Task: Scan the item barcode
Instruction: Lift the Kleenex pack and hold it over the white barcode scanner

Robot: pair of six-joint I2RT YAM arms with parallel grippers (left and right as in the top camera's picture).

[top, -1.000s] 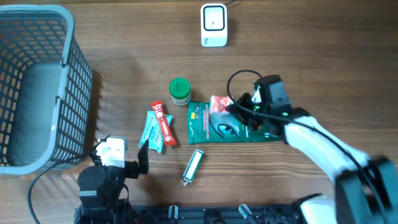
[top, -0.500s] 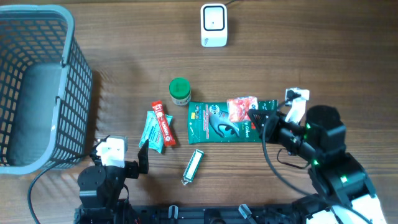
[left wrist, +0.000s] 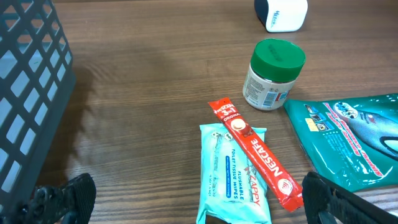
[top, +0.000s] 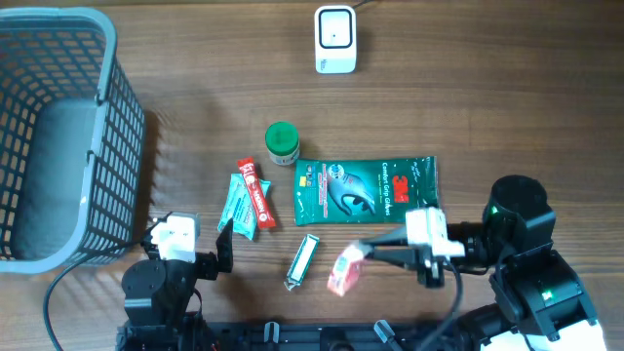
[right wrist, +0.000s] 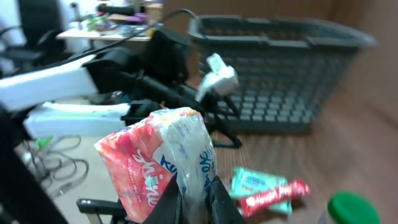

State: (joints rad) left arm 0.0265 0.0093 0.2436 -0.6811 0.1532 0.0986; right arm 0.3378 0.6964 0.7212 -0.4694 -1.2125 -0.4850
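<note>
Jaws of the right gripper (top: 363, 251) are clamping the pink packet (top: 343, 272) over the counter's (top: 507, 97) near edge, with the scanner (top: 334, 39) lying well apart straight across, while the left gripper (top: 190, 249) is gaping empty.

A soft pink-and-white packet (top: 343, 271) is held pinched at one end, tilted, over the near part of the desk (top: 487, 97). A white scanner (top: 334, 39) is stood at the far edge, well apart.

Your wooden table (top: 507, 88), green glove packet (top: 366, 190) flat at its middle, green-lidded jar (top: 282, 142) just beside the packet's upper-left corner, red sachet (top: 256, 193) over teal tissue pack (top: 237, 208) to the packet's left, slim stick (top: 303, 260) below-left, white scanner (top: 334, 39) beyond, grey basket (top: 58, 136) far left.
</note>
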